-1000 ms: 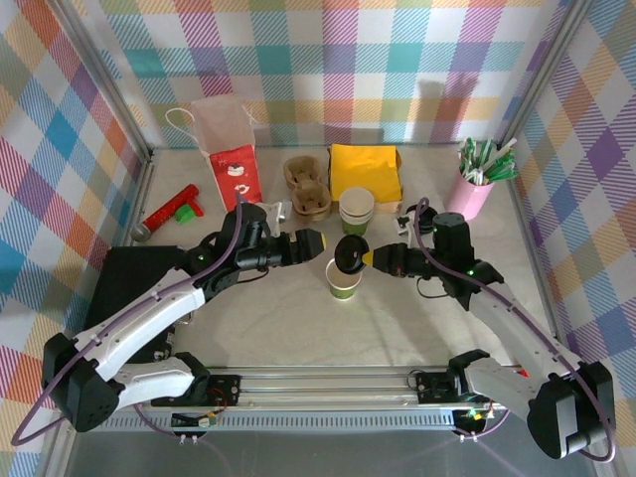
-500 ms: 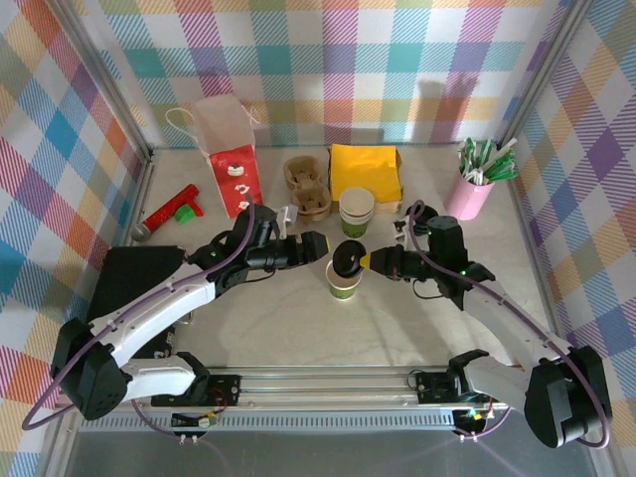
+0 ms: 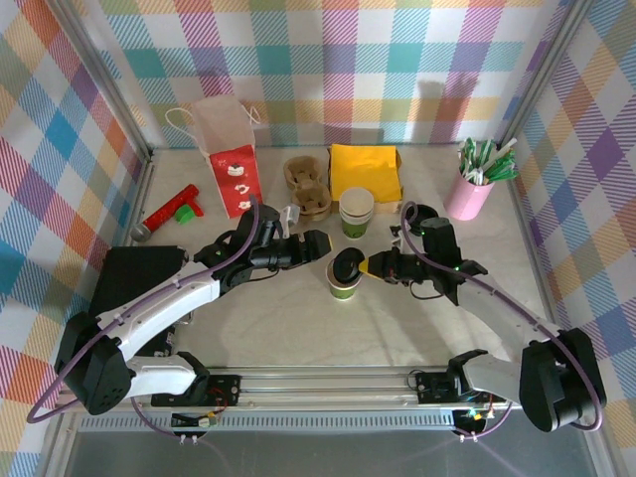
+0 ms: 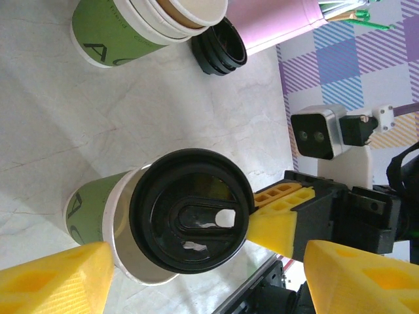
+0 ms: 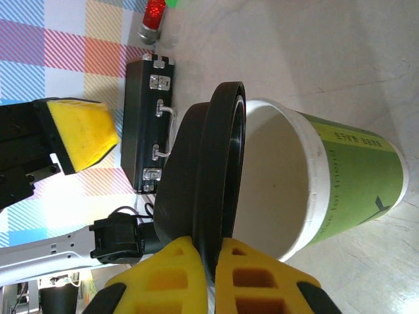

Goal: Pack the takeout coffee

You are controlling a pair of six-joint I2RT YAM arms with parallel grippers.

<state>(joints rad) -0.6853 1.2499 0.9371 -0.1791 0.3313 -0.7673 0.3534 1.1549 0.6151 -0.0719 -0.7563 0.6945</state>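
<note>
The takeout coffee cup (image 3: 344, 286) stood upright near the middle of the table (image 3: 298, 328), green below and white at the rim. Its black lid (image 3: 348, 262) was not seated. On the right wrist camera I saw it tilted at the cup's mouth, with the bare white inside wall showing past it.

The right gripper (image 3: 370, 264) came in from the cup's right side. Its yellow fingers (image 5: 252, 275) were pinched tight on the lid's edge.

The left gripper (image 3: 320, 243) hung just to the cup's left and a little farther back, touching nothing. On its own camera its two yellow fingers (image 4: 52, 275) stood wide apart, and the lidded mouth of the cup showed between them.

Just behind the cup was a stack of lidless cups (image 3: 356, 212), with a few loose black lids (image 4: 219, 46) beside it. Farther back lay yellow napkins (image 3: 365, 171) and a cardboard cup carrier (image 3: 306, 189). A red-and-white paper bag (image 3: 229, 154) stood to their left. A pink holder of green and white sticks (image 3: 469, 194) stood at the right rear. A black case (image 3: 134, 278) sat at the left edge, under the left arm.
</note>
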